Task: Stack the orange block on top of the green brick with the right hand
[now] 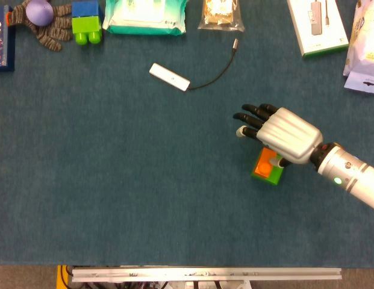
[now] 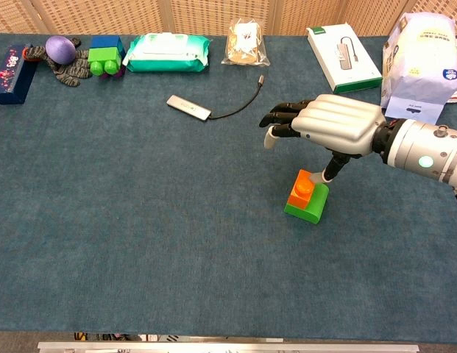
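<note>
Orange block [image 2: 302, 188] seated on green brick [image 2: 310, 204], mid-right on the blue surface [image 2: 140, 220]. Right hand [image 2: 335, 125] poised above, fingers [image 2: 283, 118] spread, gripping nothing. Stacking seemingly done; only withdrawal left. Left hand unseen.

The orange block [image 2: 303, 189] is seated on the green brick [image 2: 310, 204], right of the desk's [image 2: 140, 243] middle; the right hand [image 2: 335, 123] is held just above, and a cabled adapter [image 2: 188, 107] lies behind-left
</note>
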Robot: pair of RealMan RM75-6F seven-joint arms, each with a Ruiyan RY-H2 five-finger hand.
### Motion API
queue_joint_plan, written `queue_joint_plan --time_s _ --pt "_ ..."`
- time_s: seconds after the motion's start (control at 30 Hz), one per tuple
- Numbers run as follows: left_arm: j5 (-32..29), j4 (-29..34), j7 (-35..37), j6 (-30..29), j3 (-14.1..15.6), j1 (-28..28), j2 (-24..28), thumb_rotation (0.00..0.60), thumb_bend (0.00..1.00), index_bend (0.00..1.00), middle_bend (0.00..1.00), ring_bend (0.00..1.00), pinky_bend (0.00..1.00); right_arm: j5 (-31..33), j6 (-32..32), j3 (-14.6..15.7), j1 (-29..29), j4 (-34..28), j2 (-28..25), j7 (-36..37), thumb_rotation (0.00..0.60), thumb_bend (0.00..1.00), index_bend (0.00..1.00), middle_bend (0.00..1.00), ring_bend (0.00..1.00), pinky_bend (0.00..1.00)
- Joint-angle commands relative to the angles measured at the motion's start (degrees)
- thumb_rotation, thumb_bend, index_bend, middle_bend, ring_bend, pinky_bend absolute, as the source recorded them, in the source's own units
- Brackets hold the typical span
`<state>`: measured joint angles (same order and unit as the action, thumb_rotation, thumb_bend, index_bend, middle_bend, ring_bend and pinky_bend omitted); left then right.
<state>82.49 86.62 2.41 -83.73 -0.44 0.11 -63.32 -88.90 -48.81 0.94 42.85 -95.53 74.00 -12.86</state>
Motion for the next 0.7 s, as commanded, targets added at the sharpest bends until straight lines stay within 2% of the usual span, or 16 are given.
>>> queue_joint_plan --time_s 0.03,0.7 --pt "0.0 0.0 0.0 0.0 0.0 0.0 0.0 0.600 0.11 0.52 0.38 0.22 0.24 -0.3 -0.7 -0.1 -0.2 -0.5 -0.4 0.4 0.600 0.12 0.28 0.14 0.07 0.21" --pt "0.0 0.1 -0.3 0.0 0.0 0.0 -0.1 0.600 0.11 0.52 0.38 0.22 0.24 -3.8 -3.0 0.4 -0.8 -3.0 -1.6 1.3 0.600 0.12 0.28 0.14 0.07 0.21"
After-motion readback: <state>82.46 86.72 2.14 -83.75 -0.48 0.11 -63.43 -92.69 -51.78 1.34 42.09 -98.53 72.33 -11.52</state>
